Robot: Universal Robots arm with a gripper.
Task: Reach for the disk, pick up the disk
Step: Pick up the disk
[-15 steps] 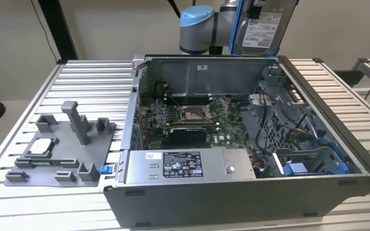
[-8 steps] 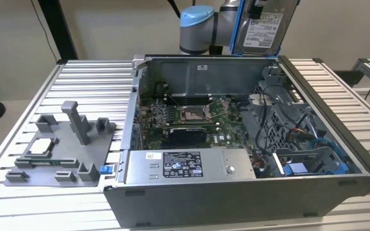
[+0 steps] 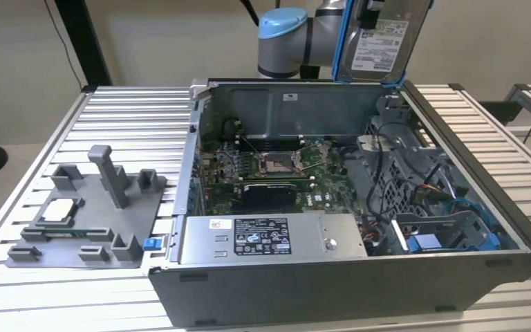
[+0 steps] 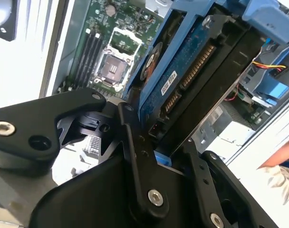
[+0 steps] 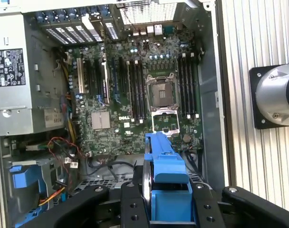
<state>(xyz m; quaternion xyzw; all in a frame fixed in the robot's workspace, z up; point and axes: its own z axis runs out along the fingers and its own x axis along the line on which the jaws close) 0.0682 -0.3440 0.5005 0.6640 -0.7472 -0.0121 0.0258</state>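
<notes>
You are holding the disk (image 3: 383, 40) clear of the open computer case (image 3: 339, 207): in the exterior view it is hanging at the top of the frame, right of centre, above the case's rear wall, with its white label facing the camera and its blue bracket running down its edge. The arm's blue-capped joint (image 3: 282, 24) is sitting just to the exterior view's left of it.

In the second wrist view the gripper (image 4: 175, 156) is clamping the disk (image 4: 192, 80) between its black fingers (image 4: 139, 161), one on each broad face, and the drive's connector edge is pointing toward the lens. In the first wrist view the blue bracket (image 5: 166, 180) is standing edge-on between the same fingers (image 5: 130, 209), at the bottom centre of the frame.

Below it the motherboard (image 5: 135, 99) is lying exposed, with its empty processor socket (image 5: 161, 92) near the middle. The power supply (image 3: 270, 238) is sitting along the case's near side in the exterior view. On the tabletop (image 3: 108, 111), in the left of that frame, a grey fixture tray (image 3: 90, 214) is carrying a small white-topped chip (image 3: 58, 211). Part of a person's hand (image 4: 282, 164) is showing at the right edge of the second wrist view.
</notes>
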